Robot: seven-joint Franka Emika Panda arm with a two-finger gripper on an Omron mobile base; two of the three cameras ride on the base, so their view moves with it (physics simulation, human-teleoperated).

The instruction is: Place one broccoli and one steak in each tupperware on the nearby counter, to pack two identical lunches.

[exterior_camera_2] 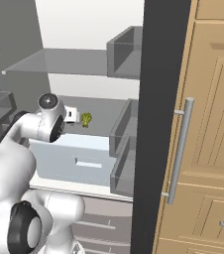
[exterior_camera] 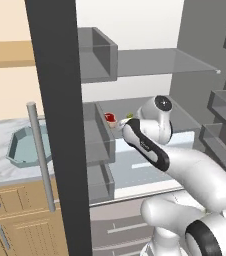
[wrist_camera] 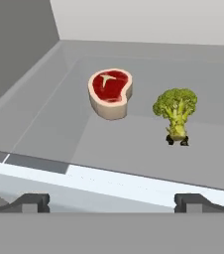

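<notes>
While fingers (wrist_camera: 112, 202) stand apart, steak (wrist_camera: 110, 93) beside upright broccoli (wrist_camera: 175, 112) on fridge shelf (wrist_camera: 134, 149), pale drawer front (exterior_camera_2: 74, 158) below.

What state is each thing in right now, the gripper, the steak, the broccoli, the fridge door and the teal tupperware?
Gripper: open, holding nothing.
Steak: lying on the fridge shelf, untouched.
Broccoli: upright beside the steak, apart from it.
Fridge door: open.
Teal tupperware: empty, on the counter.
</notes>
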